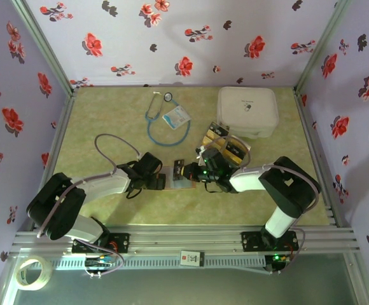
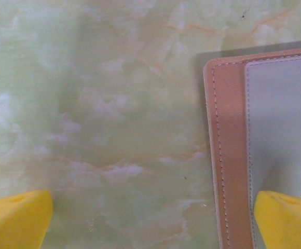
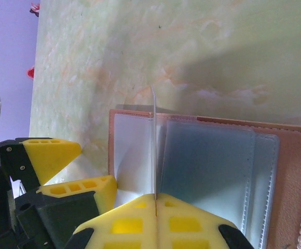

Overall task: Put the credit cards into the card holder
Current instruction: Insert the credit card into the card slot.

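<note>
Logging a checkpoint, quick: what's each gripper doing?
Left gripper: open, holding nothing.
Right gripper: shut on a credit card at the card holder.

Top external sits high above and behind the arm bases (image 1: 102, 244), tilted down, wide enough for the whole tabletop (image 1: 108, 121) plus walls (image 1: 172, 38). Left wrist looks nearly straight down, very close, on bare tabletop and the left end of the card holder (image 2: 228, 155); right wrist, equally close, looks down along its own fingers (image 3: 130, 223) onto the open card holder. All three share the card holder mid-tabletop; right wrist also catches the left gripper (image 3: 96, 163).
</note>
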